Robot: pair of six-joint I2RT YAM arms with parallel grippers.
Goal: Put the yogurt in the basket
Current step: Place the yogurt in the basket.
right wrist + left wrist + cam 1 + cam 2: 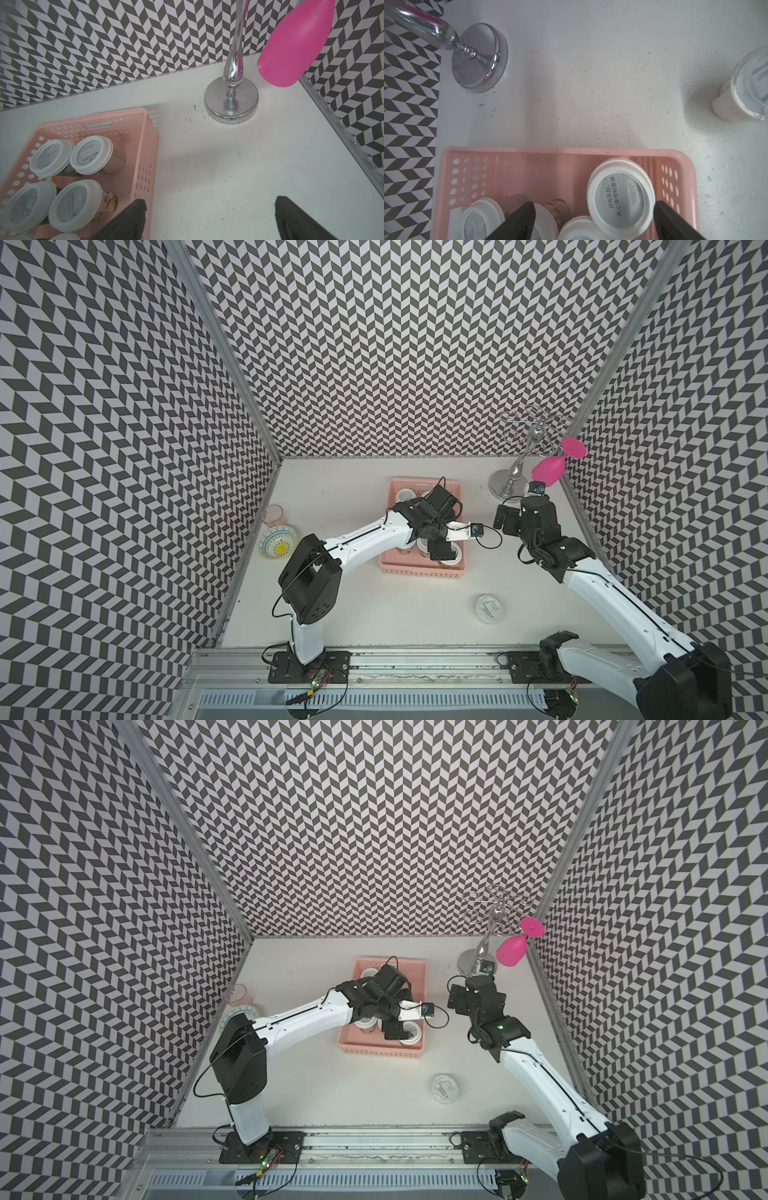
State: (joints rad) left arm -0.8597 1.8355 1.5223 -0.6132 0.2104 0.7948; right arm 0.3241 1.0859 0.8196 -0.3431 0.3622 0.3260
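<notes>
Over the basket (550,150), the left pincer (593,205) hangs fingers-down with its jaws spread. One yogurt cup (620,197) sits between them. There's a clear gap on one finger's side; the other finger (662,216) is at the lid edge, contact unclear. I read that as released, not gripping: a drop-off into the basket.

- Held from above, fingers straddling the lid across its diameter. My guess is that's the only approach that clears the packed neighbours.
- That cup's lid faces straight at the wrist camera and overlaps the next lid, so it may sit high or lean on a neighbour. Can't tell which.
- The other cups in the basket (91,154) are packed side by side, lids up, long axis (lid to base) near vertical. Any lean in the right wrist view could be perspective.
- One cup remains on the desk (491,608), well apart from the basket and on the near side by the right arm's base. Both top views show it as a round lid, so it's upright with a vertical axis.

The right pincer (209,201) is wide apart and empty. It hovers over bare desk (228,166) between the basket and the chrome stand (231,104). Probably parked clear of the left arm's path. It's the nearer arm for the last cup.

Risk: if the cup between the left jaws is leaning, it may tip when the fingers lift.
</notes>
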